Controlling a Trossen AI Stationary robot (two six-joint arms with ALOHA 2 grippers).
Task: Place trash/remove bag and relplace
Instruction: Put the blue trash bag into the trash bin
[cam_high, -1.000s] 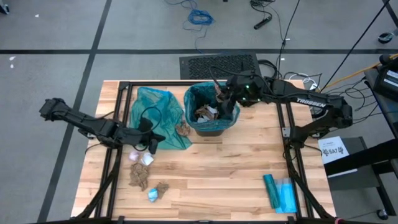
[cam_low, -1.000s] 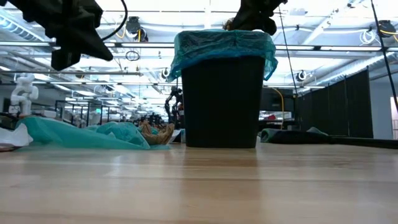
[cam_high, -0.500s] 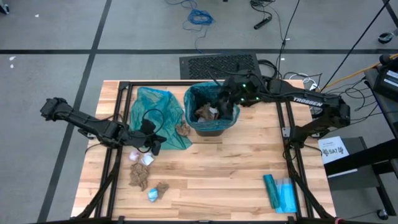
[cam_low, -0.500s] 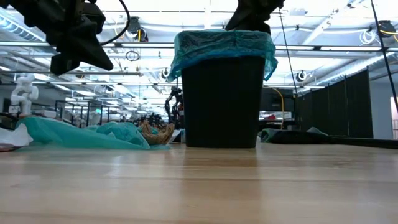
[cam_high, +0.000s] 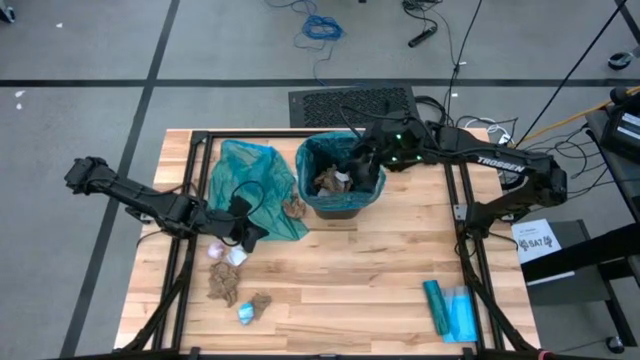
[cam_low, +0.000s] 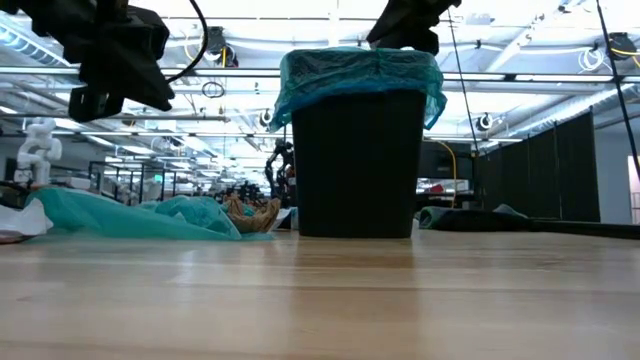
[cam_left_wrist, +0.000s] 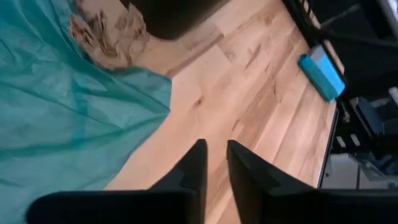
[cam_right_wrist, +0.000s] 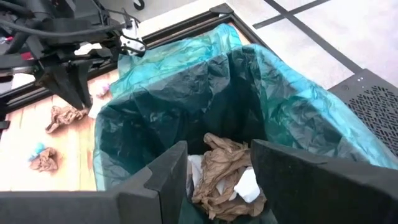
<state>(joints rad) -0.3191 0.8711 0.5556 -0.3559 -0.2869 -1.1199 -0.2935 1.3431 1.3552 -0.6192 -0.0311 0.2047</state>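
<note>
Our right gripper (cam_right_wrist: 214, 163) hangs open over the bin (cam_high: 340, 180) by the tabletop's far edge; our left gripper (cam_left_wrist: 214, 163), slightly parted and empty, hovers near wads (cam_high: 228, 252).

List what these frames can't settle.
- Low view: bin contents, hidden by its wall.
- Low view: some loose wads, out of frame to the left.
- High view: left gripper jaw gap too small.
- Right wrist view: right gripper fingers block some binned trash.
</note>
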